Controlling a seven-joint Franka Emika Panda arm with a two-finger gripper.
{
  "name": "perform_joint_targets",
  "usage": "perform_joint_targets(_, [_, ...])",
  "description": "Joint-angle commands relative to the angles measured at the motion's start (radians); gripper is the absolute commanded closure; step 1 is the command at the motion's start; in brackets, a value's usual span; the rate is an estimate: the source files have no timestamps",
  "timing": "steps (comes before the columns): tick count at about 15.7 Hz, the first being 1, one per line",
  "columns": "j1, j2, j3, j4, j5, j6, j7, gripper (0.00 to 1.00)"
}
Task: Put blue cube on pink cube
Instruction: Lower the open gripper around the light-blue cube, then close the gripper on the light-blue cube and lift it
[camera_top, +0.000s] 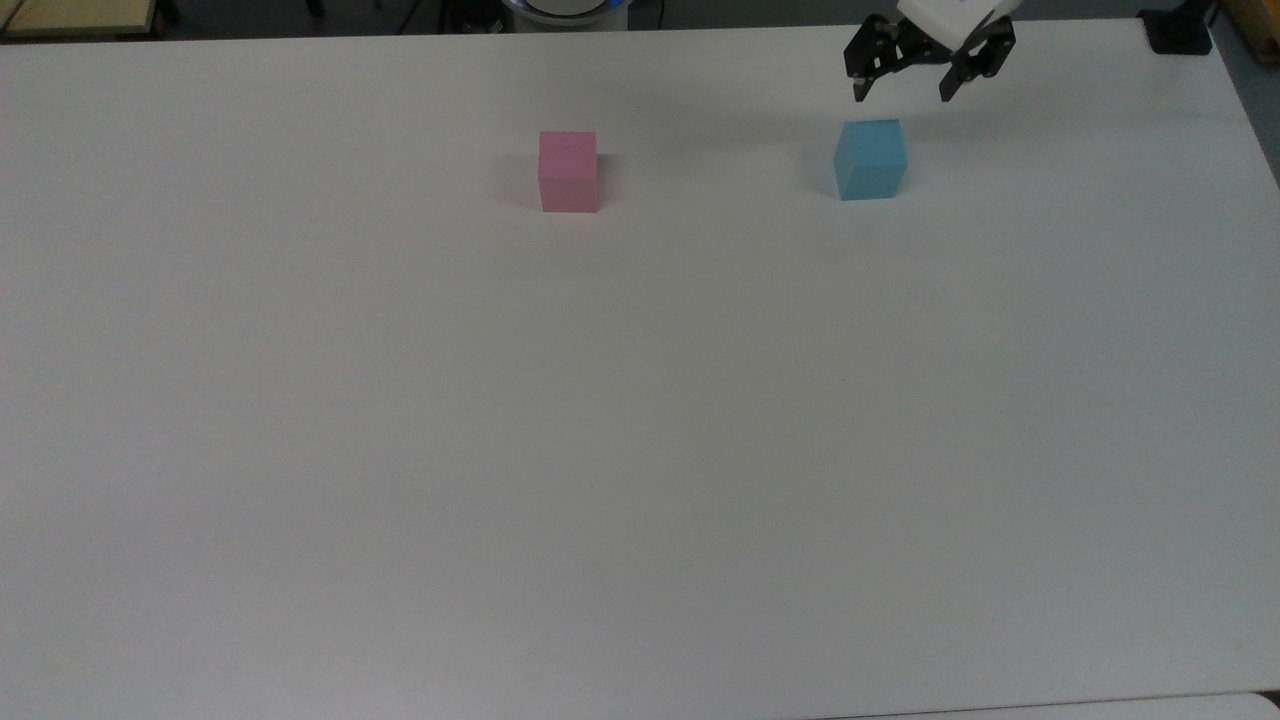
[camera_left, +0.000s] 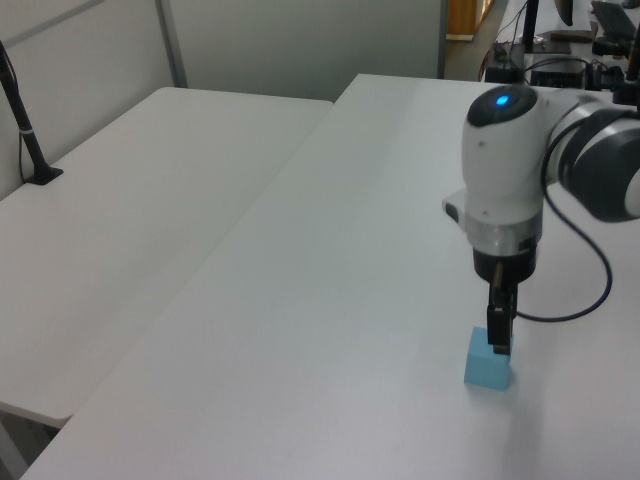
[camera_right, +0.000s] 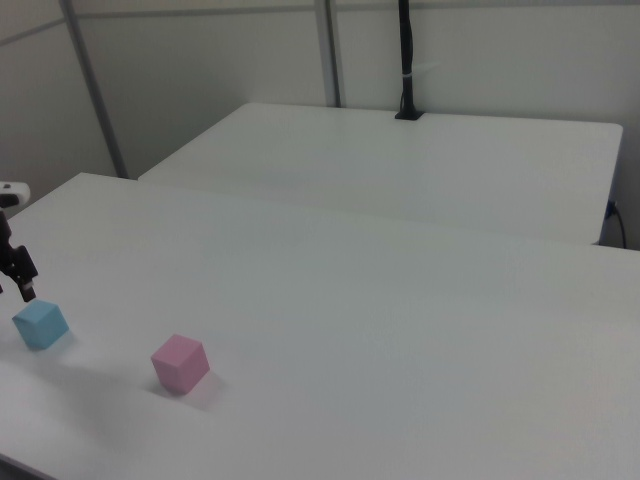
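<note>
1. Gripper (camera_top: 902, 97) hangs just above the blue cube (camera_top: 871, 159), its fingers spread apart and holding nothing.
2. Blue cube sits on the white table (camera_top: 640, 450).
3. Pink cube (camera_top: 568, 171) stands well apart, toward the top view's left.

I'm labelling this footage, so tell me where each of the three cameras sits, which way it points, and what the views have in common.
Top view: high above the table, looking down; the open gripper enters at the top edge.
Left view: beside the table, looking along it; the arm hangs over the blue cube.
Right view: opposite side, looking across toward a second table; the pink cube sits at lower left.
Shared: all three show the blue cube and the gripper.
</note>
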Motion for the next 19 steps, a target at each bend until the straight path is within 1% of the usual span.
perform_joint_targets(1, [-0.004,0.016,-0.015,-0.036,-0.033,0.065,-0.011,0.00])
perform_joint_targets(2, [-0.007,0.029,-0.015,-0.050,-0.041,0.093,-0.017,0.00])
perform_joint_targets(6, [-0.013,0.075,-0.016,-0.055,-0.042,0.156,-0.017,0.00])
perform_joint_targets(7, [-0.015,0.081,-0.016,-0.055,-0.044,0.165,-0.017,0.03])
perform_joint_targets(10, [-0.019,0.090,-0.016,-0.065,-0.052,0.188,-0.017,0.31])
perform_joint_targets(13, [-0.016,0.088,-0.015,-0.065,-0.062,0.193,-0.017,0.70])
perform_joint_targets(14, [-0.013,0.085,-0.015,-0.064,-0.062,0.187,-0.019,0.75])
perform_joint_targets(16, [-0.013,0.066,-0.015,-0.055,-0.062,0.162,-0.017,0.75])
perform_joint_targets(19, [-0.018,-0.002,-0.016,-0.006,-0.062,0.039,-0.034,0.75])
